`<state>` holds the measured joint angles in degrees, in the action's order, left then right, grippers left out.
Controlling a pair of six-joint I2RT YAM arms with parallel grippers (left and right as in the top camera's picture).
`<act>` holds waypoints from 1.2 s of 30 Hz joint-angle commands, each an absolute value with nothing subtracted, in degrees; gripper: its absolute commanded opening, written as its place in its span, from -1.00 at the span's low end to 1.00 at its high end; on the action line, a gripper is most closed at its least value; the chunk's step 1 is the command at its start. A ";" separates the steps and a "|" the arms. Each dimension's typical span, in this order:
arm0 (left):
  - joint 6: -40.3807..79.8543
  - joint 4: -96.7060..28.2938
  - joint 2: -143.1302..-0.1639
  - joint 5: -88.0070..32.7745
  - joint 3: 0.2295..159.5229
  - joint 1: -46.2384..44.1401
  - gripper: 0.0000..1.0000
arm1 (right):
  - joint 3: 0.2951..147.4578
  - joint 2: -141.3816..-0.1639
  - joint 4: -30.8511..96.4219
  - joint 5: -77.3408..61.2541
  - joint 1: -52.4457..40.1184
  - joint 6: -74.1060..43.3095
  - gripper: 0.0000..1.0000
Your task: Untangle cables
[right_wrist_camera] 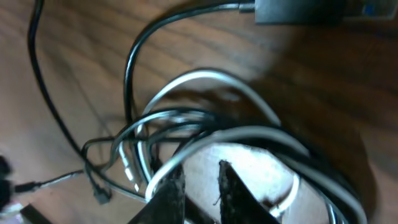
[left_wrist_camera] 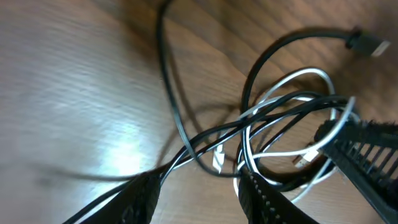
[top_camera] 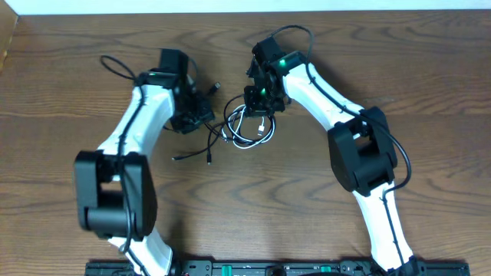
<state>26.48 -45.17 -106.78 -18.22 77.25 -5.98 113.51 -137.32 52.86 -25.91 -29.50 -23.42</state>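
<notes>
- Working the knot apart is judged the step in hand: both grippers are set at the cables (top_camera: 245, 132), and none looks freed yet.
- Cables are found mid-table, twd the far side, btwn the 2 grippers. A white cable (left_wrist_camera: 301, 76) is looped, w/ a black cable (left_wrist_camera: 166, 93) threaded thru it. Loose black ends are trailed near and left of the pile; a plug (left_wrist_camera: 367, 42) is seen at one black end.
- L gripper (left_wrist_camera: 199, 183): fingers are part open, a little way above the table. Black strands plus a white one are seen running in btwn them twd the left finger (left_wrist_camera: 134, 202). Nothing is pinched, as far as can be judged.
- R gripper (right_wrist_camera: 199, 169): fingers are drawn nearly together, w/ a thin gap left. Strands are crossed right at the tips; whether one is pinched can't be told (blur).
- Progress is judged early: loops are crossed over each other at several pts.
- Next move, as judged: one cable should be held firm by one gripper while another is drawn off sideways, so loops are slid out, not cinched. A single strand should be picked, not a bundle.
- Risk: thin cords may be lost from the pads, or the whole pile dragged along.
- Surface: dark wood-grain table (top_camera: 414, 61), flat; glare is seen in the wrist views, so it is judged smooth enough for cables to slide.
- Room: little is shown. A pale strip (top_camera: 230, 6) is seen along the far edge, a black rail (top_camera: 307, 269) at the near edge.
</notes>
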 commanded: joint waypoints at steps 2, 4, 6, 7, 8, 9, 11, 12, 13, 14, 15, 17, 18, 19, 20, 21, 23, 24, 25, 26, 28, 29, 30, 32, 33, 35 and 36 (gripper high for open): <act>25.19 -41.93 -111.35 -18.85 76.71 -8.12 -0.06 | 114.19 -138.39 51.00 -26.33 -29.91 -26.17 -0.56; 23.92 -39.94 -112.49 -18.85 76.71 -8.97 0.01 | 114.19 -138.56 50.48 -26.57 -30.02 -26.17 -0.50; 22.68 -37.76 -113.51 -18.81 76.71 -9.82 0.05 | 114.19 -138.67 50.15 -26.55 -30.24 -26.20 -0.48; 22.63 -36.80 -113.95 -18.79 76.71 -10.13 0.09 | 114.19 -138.69 50.09 -26.50 -30.41 -26.20 -0.48; 22.68 -36.10 -114.39 -18.79 76.71 -10.44 0.11 | 114.19 -138.74 50.04 -26.50 -30.63 -26.20 -0.48; 22.68 -35.55 -114.87 -18.79 76.71 -10.74 0.11 | 114.19 -138.78 50.02 -26.48 -30.81 -26.33 -0.48; 22.65 -35.48 -115.68 -18.57 76.71 -11.20 0.12 | 114.19 -138.80 50.02 -26.37 -31.22 -26.35 -0.48; 22.57 -35.77 -115.90 -18.37 76.71 -11.38 0.12 | 114.19 -138.80 50.02 -26.02 -31.38 -26.37 -0.48; 21.93 -36.12 -116.18 -18.33 76.71 -11.57 0.12 | 114.19 -138.80 50.04 -25.45 -31.55 -26.37 -0.49; 21.17 -36.38 -116.31 -18.00 76.71 -11.66 0.11 | 114.19 -138.80 50.04 -24.97 -31.68 -26.39 -0.49; 20.84 -36.75 -116.40 -16.82 76.71 -11.73 0.12 | 114.19 -138.80 50.04 -24.58 -31.79 -26.37 -0.49; 20.78 -37.78 -116.42 -12.78 76.71 -11.70 0.11 | 114.19 -138.80 50.09 -24.10 -31.92 -26.35 -0.49; 20.78 -38.46 -116.42 -10.17 76.71 -11.70 0.03 | 114.19 -138.80 50.11 -24.05 -31.94 -26.35 -0.49; 20.78 -39.00 -116.42 -8.25 76.71 -11.70 -0.08 | 114.19 -138.80 50.11 -24.05 -31.94 -26.35 -0.49; 20.75 -39.51 -116.42 -7.29 76.71 -11.70 -0.18 | 114.19 -138.80 50.11 -23.86 -31.94 -26.35 -0.48; 20.71 -40.01 -116.44 -6.81 76.71 -11.70 -0.29 | 114.19 -138.82 50.11 -23.24 -31.92 -26.35 -0.48; 20.32 -40.51 -116.44 -6.81 76.71 -11.73 -0.40 | 114.19 -138.89 50.13 -21.12 -31.92 -26.35 -0.44; 20.32 -40.71 -116.44 -6.83 76.71 -11.70 -0.42 | 114.17 -138.89 50.13 -20.38 -31.92 -26.35 -0.42; 20.32 -40.88 -116.44 -6.81 76.71 -11.70 -0.46 | 114.08 -138.89 50.13 -19.35 -31.92 -26.35 -0.42; 20.32 -41.04 -116.44 -6.81 76.71 -11.70 -0.52 | 113.80 -138.89 50.09 -18.28 -31.92 -26.35 -0.41; 20.32 -41.36 -116.44 -6.76 76.71 -11.70 -0.63 | 113.47 -138.91 50.13 -17.74 -31.92 -26.33 -0.41; 20.32 -41.56 -116.44 -6.74 76.71 -11.70 -0.76 | 113.10 -138.91 50.13 -17.45 -31.92 -26.33 -0.41; 20.34 -41.74 -116.46 -6.48 76.71 -11.70 -0.85 | 112.68 -138.91 50.06 -17.17 -31.92 -26.33 -0.41; 20.38 -41.93 -116.46 -4.80 76.71 -11.66 -0.85 | 111.96 -138.91 50.09 -16.58 -31.92 -26.30 -0.41; 20.38 -41.95 -116.46 -3.16 76.71 -11.64 -0.85 | 111.35 -138.91 50.06 -16.36 -31.92 -26.30 -0.41; 20.36 -42.02 -116.46 -1.78 76.71 -11.62 -0.85 | 110.21 -138.91 50.11 -16.38 -31.92 -26.02 -0.41; 20.38 -42.15 -116.46 -1.93 76.71 -11.53 -0.85 | 109.75 -138.91 50.11 -16.34 -31.92 -25.78 -0.41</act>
<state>20.69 -41.54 -115.52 -6.26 77.17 -11.79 111.92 -137.95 49.74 -19.05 -31.90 -25.69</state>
